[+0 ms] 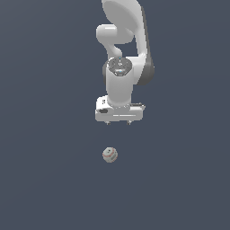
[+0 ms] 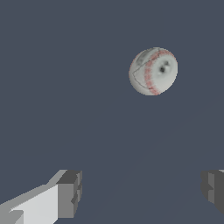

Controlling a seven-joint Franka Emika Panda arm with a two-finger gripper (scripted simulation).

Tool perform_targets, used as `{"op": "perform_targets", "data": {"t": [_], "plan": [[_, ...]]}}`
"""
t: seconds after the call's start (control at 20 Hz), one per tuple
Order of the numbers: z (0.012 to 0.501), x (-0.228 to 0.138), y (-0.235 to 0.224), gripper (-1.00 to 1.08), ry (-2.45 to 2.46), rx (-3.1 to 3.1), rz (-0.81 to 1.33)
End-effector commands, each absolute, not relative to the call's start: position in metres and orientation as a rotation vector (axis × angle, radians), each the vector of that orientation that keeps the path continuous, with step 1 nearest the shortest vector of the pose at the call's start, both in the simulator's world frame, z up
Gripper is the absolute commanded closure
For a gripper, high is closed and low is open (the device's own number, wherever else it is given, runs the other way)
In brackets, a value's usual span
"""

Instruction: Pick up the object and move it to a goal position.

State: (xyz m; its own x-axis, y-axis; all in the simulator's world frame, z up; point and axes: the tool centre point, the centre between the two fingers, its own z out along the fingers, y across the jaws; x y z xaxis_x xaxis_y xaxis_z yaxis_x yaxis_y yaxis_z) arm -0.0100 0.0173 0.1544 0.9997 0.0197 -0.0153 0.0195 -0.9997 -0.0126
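Note:
The object [image 1: 110, 155] is a small off-white ball with faint red and grey marks, resting on the dark grey floor. In the exterior view it lies below the white arm's hand, slightly toward that view's left. My gripper [image 1: 117, 122] hangs above it, apart from it; only the tips of its fingers show under the hand there. In the wrist view the ball [image 2: 153, 71] shows a red dotted ring, and my gripper [image 2: 142, 192] is open, its two grey fingertips [image 2: 70, 192] wide apart with nothing between them.
A plain dark grey surface [image 1: 45, 179] fills both views. Nothing else shows besides the white arm [image 1: 121, 54] rising toward the top of the exterior view.

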Motion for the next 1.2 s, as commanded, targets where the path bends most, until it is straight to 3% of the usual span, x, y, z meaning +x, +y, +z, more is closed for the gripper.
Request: {"op": "perform_targets", "data": {"t": [0.0,0.45,1.15], "plan": [[0.154,-0.01,0.017,-0.92,-0.031,-3.129,0.024],[0.165,-0.008,0.053,-0.92,-0.091,-3.102,0.015],[0.159,0.005,0.045,-0.92,0.089,-3.101,0.019]]}}
